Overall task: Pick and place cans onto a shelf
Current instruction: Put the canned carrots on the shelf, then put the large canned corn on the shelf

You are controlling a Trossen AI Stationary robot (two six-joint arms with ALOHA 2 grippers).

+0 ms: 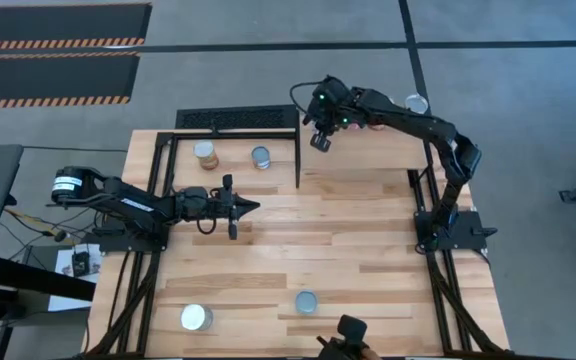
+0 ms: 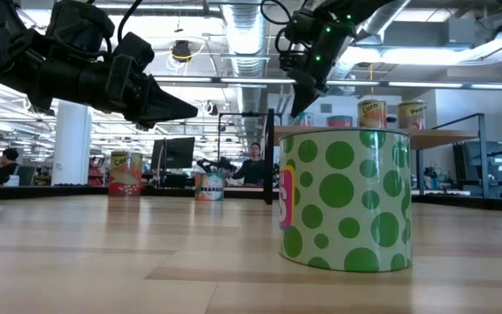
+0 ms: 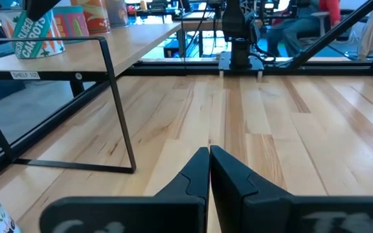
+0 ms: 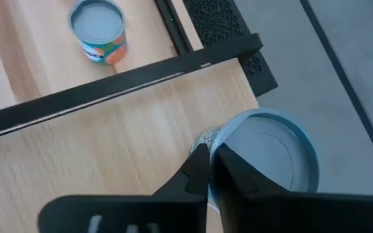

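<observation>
Right gripper (image 1: 320, 139) hangs above the far edge of the desk (image 1: 368, 250), beside the black shelf frame (image 1: 238, 120); its fingers look pressed together with nothing between them, a silver-topped can (image 4: 274, 162) just beyond its tips and another can (image 4: 98, 30) further off. You'll want to lift clear and open fully before coming down on the next can, centring the lid between the fingers so the tin doesn't tip.

Left gripper (image 1: 236, 208) waits low over the middle-left of the desk, fingers closed on nothing, pointing across the boards.

Two cans (image 1: 205, 154) (image 1: 260, 157) stand near the far edge inside the shelf frame. Two more wait near the front edge: a white-topped one (image 1: 196, 317) towards the left corner and a green-spotted can (image 1: 306, 301) at mid-edge.
</observation>
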